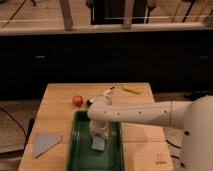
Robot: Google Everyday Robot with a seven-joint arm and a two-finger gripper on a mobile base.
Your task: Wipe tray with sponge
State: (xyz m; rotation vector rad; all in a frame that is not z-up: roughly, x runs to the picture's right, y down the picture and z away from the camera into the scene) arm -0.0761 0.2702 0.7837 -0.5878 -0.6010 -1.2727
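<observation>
The dark green tray (80, 150) lies on the wooden table, long side running front to back. The pale grey-blue sponge (98, 144) lies flat on the tray floor, right of its middle. My gripper (98, 134) points straight down from the white arm (135, 113), which reaches in from the right, and pinches the sponge by its back edge. The fingers are closed on the sponge's edge.
A flat grey-blue triangular cloth (45, 143) lies left of the tray. A red-orange fruit (77, 100), a white-handled brush (103, 95) and a yellow banana (131, 90) lie behind the tray. The table's front edge is close below the tray.
</observation>
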